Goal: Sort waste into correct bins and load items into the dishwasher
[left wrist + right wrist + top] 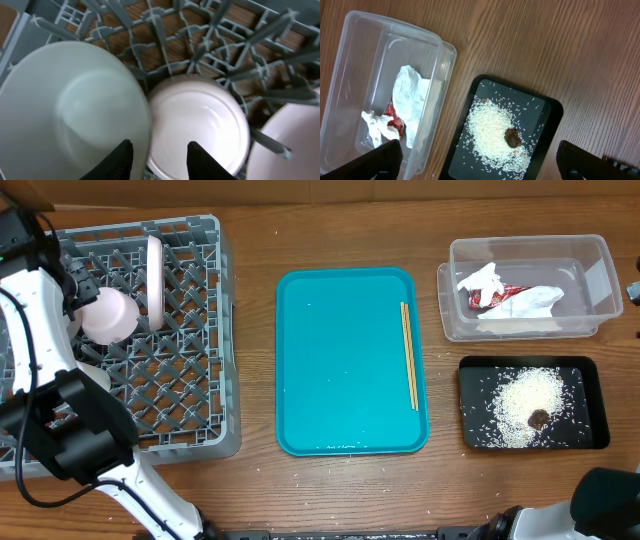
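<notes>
- Wooden table (350, 220) underlies everything.
- Left gripper (160, 147): jaws partly apart, gripping nothing, astride the adjoining rims of the pale grey-green bowl (65, 110) and the pinkish-white bowl (200, 125) in the grey crate (190, 405).
- White plate (153, 275) stands upright beside them.
- Right gripper (479, 150): jaws wide, empty, raised off to the right of the black tray (547, 112) holding rice (490, 127) and a brown scrap (512, 138).
- Clear tub (585, 280) holds the napkin (482, 280) and the red wrapper (490, 298).

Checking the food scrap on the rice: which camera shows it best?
Right wrist: the brown food scrap is large and unobstructed on the rice. Overhead shows only a small dark spot; the left wrist view misses it.
</notes>
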{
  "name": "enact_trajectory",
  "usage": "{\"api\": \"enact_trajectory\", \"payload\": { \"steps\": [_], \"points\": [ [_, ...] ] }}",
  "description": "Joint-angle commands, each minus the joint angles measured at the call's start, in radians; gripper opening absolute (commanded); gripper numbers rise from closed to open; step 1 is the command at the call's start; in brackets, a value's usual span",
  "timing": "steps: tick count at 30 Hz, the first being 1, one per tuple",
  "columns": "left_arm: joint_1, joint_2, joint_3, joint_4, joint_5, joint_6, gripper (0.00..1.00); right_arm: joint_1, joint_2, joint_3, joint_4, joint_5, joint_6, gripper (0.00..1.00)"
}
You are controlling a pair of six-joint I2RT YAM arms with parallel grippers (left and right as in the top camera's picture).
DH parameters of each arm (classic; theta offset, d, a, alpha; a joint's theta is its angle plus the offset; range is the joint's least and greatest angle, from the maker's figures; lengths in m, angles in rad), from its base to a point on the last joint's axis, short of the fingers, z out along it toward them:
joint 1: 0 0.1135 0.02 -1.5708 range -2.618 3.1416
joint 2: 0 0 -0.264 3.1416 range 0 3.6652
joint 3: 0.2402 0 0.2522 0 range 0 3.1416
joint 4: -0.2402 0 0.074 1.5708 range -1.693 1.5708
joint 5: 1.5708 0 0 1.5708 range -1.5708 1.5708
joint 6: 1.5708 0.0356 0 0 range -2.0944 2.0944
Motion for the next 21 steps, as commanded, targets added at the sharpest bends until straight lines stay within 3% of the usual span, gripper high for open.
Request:
{"api": "enact_trajectory", "payload": {
  "steps": [1,6,12,17,21],
  "points": [
    [0.026,0.019,0.003,0.023,-0.006,-0.02,0.38,-0.002,-0.001,0.02,0.003,0.011,-0.003,1.0],
    [0.035,0.022,0.003,0.011,-0.001,-0.017,0.36,-0.002,-0.001,0.02,0.003,0.011,-0.003,1.0],
    [0.037,0.022,0.002,0.003,0.136,0.05,0.34,-0.002,-0.001,0.02,0.003,0.011,-0.003,1.0],
    [0.037,0.022,0.002,-0.005,0.135,0.046,0.19,-0.002,-0.001,0.02,0.003,0.011,-0.003,1.0],
    [0.037,0.022,0.002,-0.009,0.13,0.038,0.19,-0.002,-0.001,0.02,0.003,0.011,-0.003,1.0]
  ]
}}
